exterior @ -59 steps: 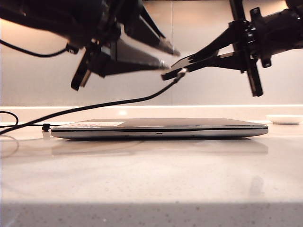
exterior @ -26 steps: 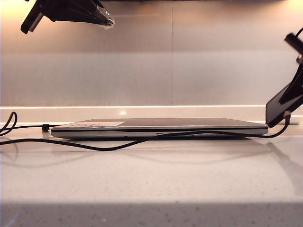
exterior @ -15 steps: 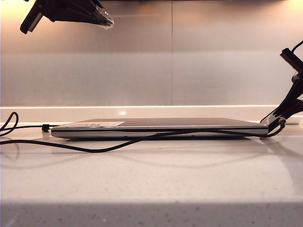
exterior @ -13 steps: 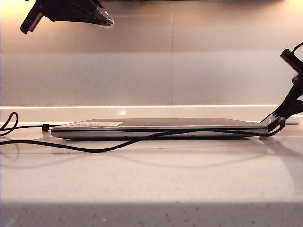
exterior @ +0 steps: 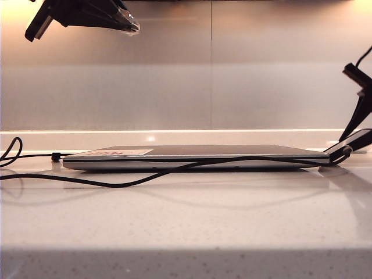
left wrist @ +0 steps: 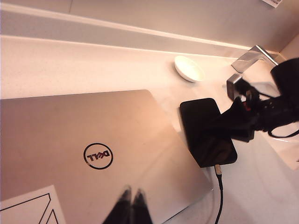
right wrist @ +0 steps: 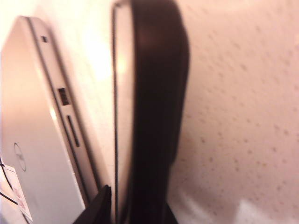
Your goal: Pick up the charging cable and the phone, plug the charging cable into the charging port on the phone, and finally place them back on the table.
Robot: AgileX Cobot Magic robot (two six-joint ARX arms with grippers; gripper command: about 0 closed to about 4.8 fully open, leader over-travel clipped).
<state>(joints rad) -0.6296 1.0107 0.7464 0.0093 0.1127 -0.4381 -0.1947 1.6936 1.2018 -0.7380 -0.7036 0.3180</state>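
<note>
The left pincer (exterior: 129, 25) hung high over the left of the worktop (exterior: 186, 226), exactly where it had been a second before, its jaws pressed together on nothing. Below it the charging cable (exterior: 133, 181) trailed rightward along the worktop in front of the Dell laptop (exterior: 192, 157).

At the right, the phone (exterior: 356, 140) had sunk within the last second from a steep tilt to a shallow one, its low end just beside the laptop's right end. The left wrist view showed the plug seated in the charging port (left wrist: 216, 166), so the joining looked done and only the set-down remained.

The right pincer (right wrist: 135, 212) stood over the phone with a finger on either side; it no longer clamped the phone.
</note>
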